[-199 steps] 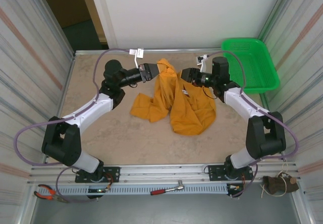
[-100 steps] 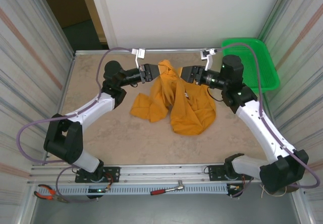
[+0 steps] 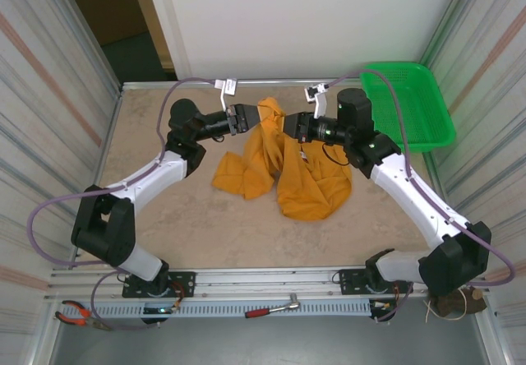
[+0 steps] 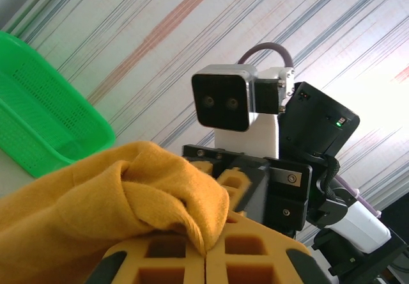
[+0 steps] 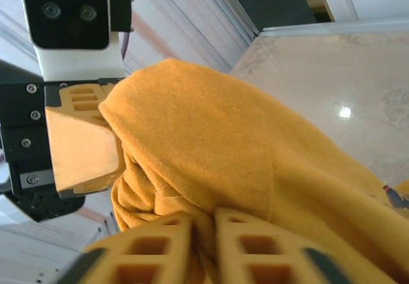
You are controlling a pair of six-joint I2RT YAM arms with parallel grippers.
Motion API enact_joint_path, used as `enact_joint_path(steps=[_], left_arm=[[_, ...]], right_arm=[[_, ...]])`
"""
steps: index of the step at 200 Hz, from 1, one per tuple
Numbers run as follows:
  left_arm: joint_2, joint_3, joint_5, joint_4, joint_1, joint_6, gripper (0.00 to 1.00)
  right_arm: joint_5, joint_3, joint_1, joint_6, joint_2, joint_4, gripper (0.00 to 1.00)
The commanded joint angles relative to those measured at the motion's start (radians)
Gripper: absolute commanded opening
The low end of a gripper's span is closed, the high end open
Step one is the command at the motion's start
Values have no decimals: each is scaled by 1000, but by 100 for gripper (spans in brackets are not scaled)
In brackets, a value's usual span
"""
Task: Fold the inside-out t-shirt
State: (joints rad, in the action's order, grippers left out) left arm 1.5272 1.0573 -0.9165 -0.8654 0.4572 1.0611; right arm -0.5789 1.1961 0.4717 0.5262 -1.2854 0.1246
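The orange-yellow inside-out t-shirt (image 3: pixel 288 164) hangs bunched above the middle of the table, its top lifted between the two grippers and its lower folds resting on the surface. My left gripper (image 3: pixel 253 117) is shut on the shirt's upper edge from the left; its wrist view has a fold of cloth (image 4: pixel 128 194) pinched between the fingers (image 4: pixel 255 255). Facing it from the right, my right gripper (image 3: pixel 288 123) is shut on the same raised part, with cloth (image 5: pixel 217 143) pressed between its fingers (image 5: pixel 255 249). The two grippers stand very close together.
A green plastic basket (image 3: pixel 411 106) sits at the table's back right corner. Striped walls close in both sides. Pliers (image 3: pixel 78 314) and a red-handled tool (image 3: pixel 271 308) lie on the rail in front of the arm bases.
My right gripper has moved left toward the left gripper and shut on the raised shirt top. The left gripper has stayed shut on the cloth in place.
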Motion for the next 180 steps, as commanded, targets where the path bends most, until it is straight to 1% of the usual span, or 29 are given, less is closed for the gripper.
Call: enact_joint_path(steps=[1, 22, 46, 59, 67, 79, 94, 104, 111, 129, 145, 157, 171, 180], left_arm=[[12, 30, -13, -76, -7, 35, 0], [19, 15, 40, -61, -8, 50, 0], [15, -29, 197, 25, -18, 66, 0], [25, -58, 256, 20, -24, 90, 0], [36, -70, 282, 9, -27, 114, 10], [58, -77, 287, -29, -29, 143, 20], [71, -72, 272, -37, -29, 154, 43], [60, -76, 272, -18, -29, 138, 52], [42, -81, 276, 12, -30, 115, 57], [-23, -77, 276, 145, -31, 15, 63], [-101, -54, 307, 327, -28, -145, 68], [-148, -11, 334, 479, -19, -279, 71], [-165, 54, 359, 626, -6, -404, 74], [-155, 90, 350, 678, -3, -454, 75]], right_arm=[[-4, 37, -2, -15, -8, -14, 0], [-28, 24, -21, -9, 20, -25, 0], [-57, -31, -68, 44, 105, -94, 0], [-66, -61, -87, 75, 155, -143, 0], [-67, -68, -92, 83, 179, -157, 0], [-67, -72, -93, 86, 204, -166, 0], [-63, -75, -93, 81, 217, -169, 0], [-58, -82, -95, 69, 221, -170, 0], [-57, -88, -98, 64, 223, -173, 0], [-67, -100, -110, 60, 221, -195, 0], [-83, -83, -117, 11, 202, -159, 0], [-127, -59, -129, -10, 179, -125, 0], [-160, -45, -136, -18, 167, -122, 0], [-165, -32, -138, -23, 161, -111, 0]])
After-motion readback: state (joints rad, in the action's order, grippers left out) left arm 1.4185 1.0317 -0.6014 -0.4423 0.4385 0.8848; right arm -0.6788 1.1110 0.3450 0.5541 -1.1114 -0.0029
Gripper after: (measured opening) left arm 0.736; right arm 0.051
